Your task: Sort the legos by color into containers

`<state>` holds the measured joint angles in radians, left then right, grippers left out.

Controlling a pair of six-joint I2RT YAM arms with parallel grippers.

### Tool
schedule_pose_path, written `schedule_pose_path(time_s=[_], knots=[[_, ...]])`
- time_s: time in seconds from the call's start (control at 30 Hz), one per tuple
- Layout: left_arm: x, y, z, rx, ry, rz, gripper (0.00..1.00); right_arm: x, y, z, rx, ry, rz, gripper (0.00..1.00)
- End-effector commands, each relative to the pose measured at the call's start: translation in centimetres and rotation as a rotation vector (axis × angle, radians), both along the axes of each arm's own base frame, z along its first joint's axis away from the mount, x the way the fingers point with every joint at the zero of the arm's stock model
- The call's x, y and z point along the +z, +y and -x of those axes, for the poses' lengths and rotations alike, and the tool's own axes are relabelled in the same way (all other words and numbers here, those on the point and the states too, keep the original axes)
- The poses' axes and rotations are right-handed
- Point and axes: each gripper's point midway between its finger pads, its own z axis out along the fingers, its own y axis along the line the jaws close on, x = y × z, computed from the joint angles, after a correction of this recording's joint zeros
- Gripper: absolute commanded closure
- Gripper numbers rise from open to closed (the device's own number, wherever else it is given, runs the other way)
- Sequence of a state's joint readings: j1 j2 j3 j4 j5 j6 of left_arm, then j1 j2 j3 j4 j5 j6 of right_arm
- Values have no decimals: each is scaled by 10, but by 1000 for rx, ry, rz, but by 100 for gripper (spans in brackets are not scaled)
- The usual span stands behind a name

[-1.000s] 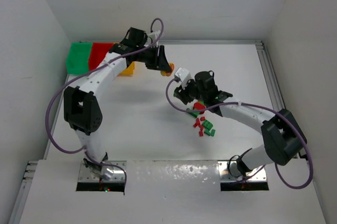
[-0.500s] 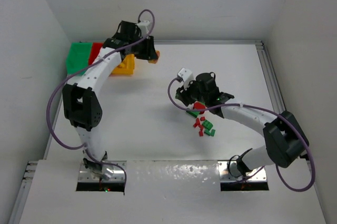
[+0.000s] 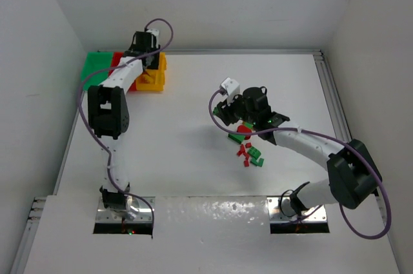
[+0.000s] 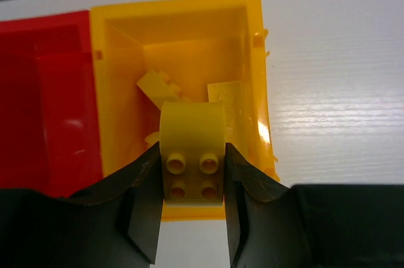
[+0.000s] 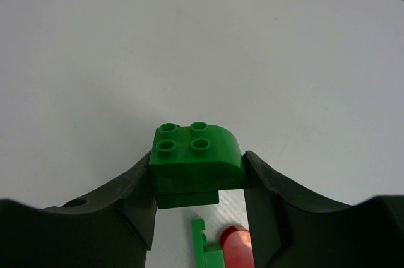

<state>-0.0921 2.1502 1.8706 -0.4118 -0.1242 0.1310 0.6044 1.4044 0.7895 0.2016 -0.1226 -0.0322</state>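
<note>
Left pincer (image 4: pixel 192 176) clamped on yellow brick (image 4: pixel 192 130), flat sides squeezed, studs toward camera. Brick hangs over yellow bin (image 4: pixel 120 47), near its front wall; other yellow pieces lie inside. Red bin (image 4: pixel 38 91) touching alongside.

Right pincer (image 5: pixel 197 176) clamped on green brick (image 5: pixel 196 151), lifted off desk (image 5: pixel 189 41), close above loose pile (image 3: pixel 250 151). Green bin (image 3: pixel 97 68) touching red one, left end of row.

Bricks light, stiff, smooth plastic: slippery, I reckon, no crush risk. Best hold: opposite flat walls, mid-height, never rounded top.
</note>
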Motion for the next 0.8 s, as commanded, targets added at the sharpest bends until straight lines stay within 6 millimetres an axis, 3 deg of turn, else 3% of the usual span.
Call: schedule_pose_path(time_s=[0.0, 0.1, 0.2, 0.23, 0.3, 0.43, 0.57, 0.6, 0.63, 0.67, 0.73, 0.77], knots=[[9, 4, -22, 34, -71, -45, 93, 32, 12, -12, -5, -64, -74, 100], [-7, 13, -26, 66, -51, -88, 75, 33, 11, -11, -5, -65, -73, 100], [-7, 10, -26, 42, -53, -82, 61, 34, 11, -10, -2, -65, -74, 100], [-7, 9, -26, 35, -52, -79, 50, 34, 11, -10, -2, -65, -74, 100], [-4, 4, -26, 19, -52, -61, 41, 35, 11, -10, -2, -66, -75, 100], [21, -3, -24, 4, -89, -12, 26, 37, 11, -10, 1, -67, -78, 100], [66, -16, -16, -26, -140, 66, 29, 36, 14, -7, 18, -55, -77, 100], [90, -39, -6, -137, -157, 147, 32, 37, 13, -7, 17, -57, -78, 100], [101, -54, 4, -217, -154, 191, 38, 35, 13, -6, 18, -55, -77, 100], [115, -91, 32, -403, -118, 287, 39, 41, 13, -4, 8, -53, -106, 100], [107, -138, 82, -638, -7, 323, 40, 49, 17, 0, 27, -69, -152, 100], [113, -156, 108, -752, 11, 325, 40, 57, 18, 1, 34, -85, -175, 100]])
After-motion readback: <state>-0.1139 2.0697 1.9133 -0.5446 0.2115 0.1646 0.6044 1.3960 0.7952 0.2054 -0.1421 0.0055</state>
